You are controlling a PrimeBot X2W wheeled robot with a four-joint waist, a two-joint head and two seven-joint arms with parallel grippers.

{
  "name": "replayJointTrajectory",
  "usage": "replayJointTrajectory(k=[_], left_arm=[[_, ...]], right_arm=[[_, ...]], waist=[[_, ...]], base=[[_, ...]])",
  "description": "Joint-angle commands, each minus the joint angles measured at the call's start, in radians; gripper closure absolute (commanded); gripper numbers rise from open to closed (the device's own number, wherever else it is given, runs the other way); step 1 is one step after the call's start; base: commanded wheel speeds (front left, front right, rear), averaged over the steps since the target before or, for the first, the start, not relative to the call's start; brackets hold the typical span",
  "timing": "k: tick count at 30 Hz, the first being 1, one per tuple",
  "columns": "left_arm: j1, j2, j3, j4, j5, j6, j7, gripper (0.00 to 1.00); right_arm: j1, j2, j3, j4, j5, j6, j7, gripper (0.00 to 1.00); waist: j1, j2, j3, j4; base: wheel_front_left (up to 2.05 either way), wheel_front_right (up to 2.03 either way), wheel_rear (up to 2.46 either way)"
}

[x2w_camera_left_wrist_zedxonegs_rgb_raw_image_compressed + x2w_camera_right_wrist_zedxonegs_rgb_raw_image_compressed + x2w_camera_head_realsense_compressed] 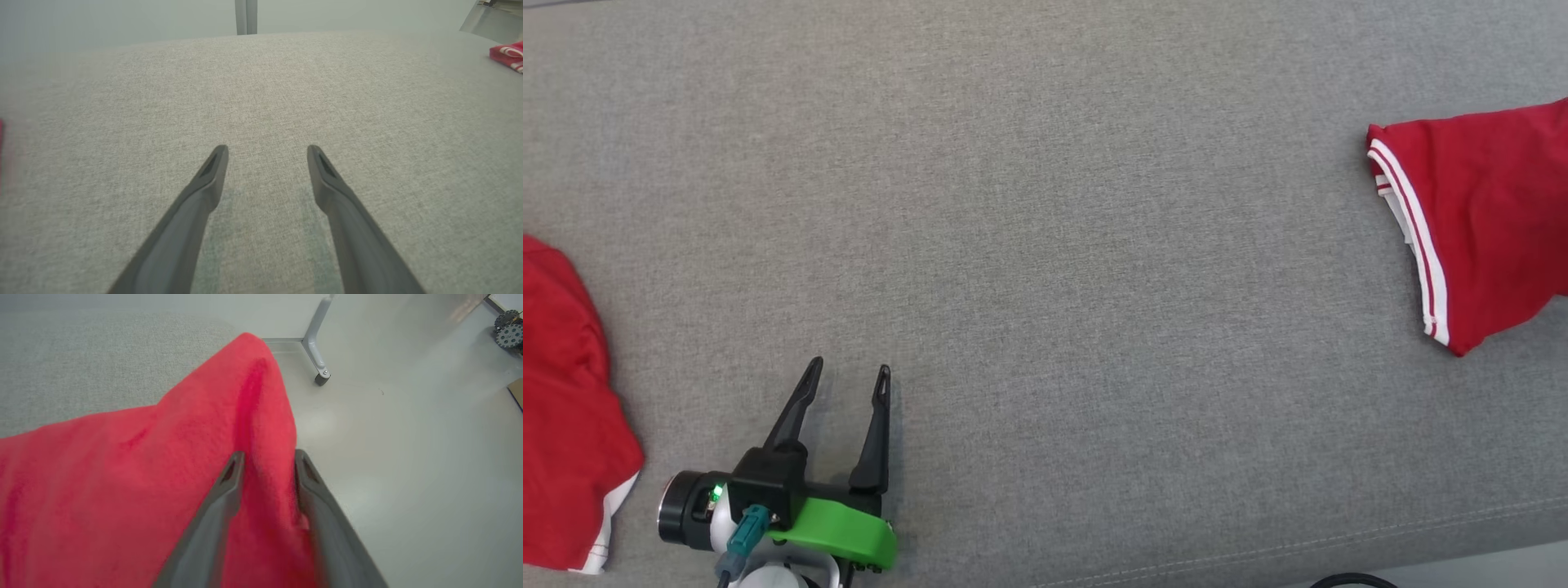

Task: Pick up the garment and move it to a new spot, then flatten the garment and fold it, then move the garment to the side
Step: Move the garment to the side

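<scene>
My right gripper (268, 455) is opening around a fold of the red garment (122, 477) at the right edge of the grey surface (1045, 245). My left gripper (848, 369) is hovering wide open.

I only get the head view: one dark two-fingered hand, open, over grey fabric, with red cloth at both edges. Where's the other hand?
Observer: The right hand shows in its own wrist view, its two fingers opening around a ridge of the red cloth garment.
Operator: Whereabouts is that?
Observer: At the edge. The grey fabric surface lies on one side of the garment and a pale smooth floor on the other.
Operator: Anything on that floor?
Observer: A grey metal leg, and some dark toothed wheels in the corner of that view.
</scene>
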Motion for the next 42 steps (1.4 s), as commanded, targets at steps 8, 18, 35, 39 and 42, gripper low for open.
replayJointTrajectory(k=[8, 18, 35, 39, 42], left_arm=[[0.021, -0.004, 0.028, -0.013, -0.017, 0.008, 0.000, 0.00], [0.089, -0.015, 0.109, -0.003, -0.079, 0.045, 0.000, 0.00], [0.200, -0.018, 0.216, 0.040, -0.121, 0.047, 0.000, 0.00], [0.192, -0.018, 0.204, 0.057, -0.113, 0.035, 0.000, 0.00], [0.180, -0.018, 0.192, 0.063, -0.108, 0.030, 0.000, 0.00]], right_arm=[[-0.050, 0.021, -0.010, 0.039, -0.129, -0.002, -0.158, 0.00], [0.289, 0.048, -0.179, -0.487, -0.211, -0.002, -0.208, 0.00], [1.050, 0.415, -0.341, -1.115, -0.430, -0.002, -0.208, 0.00], [1.081, 0.480, -0.365, -1.139, -0.477, -0.002, -0.208, 0.00], [1.097, 0.516, -0.414, -1.152, -0.504, -0.002, -0.208, 0.00]], waist=[[-0.0001, -0.0001, -0.032, 0.019], [-0.0001, -0.0001, -0.244, 0.068], [-0.0001, -0.0001, -0.352, 0.083], [-0.0001, -0.0001, -0.353, 0.083], [-0.0001, -0.0001, -0.353, 0.086]], base=[[0.00, 0.00, 0.00], [0.00, 0.00, 0.00], [0.00, 0.00, 0.00], [0.00, 0.00, 0.00], [0.00, 0.00, 0.00]])
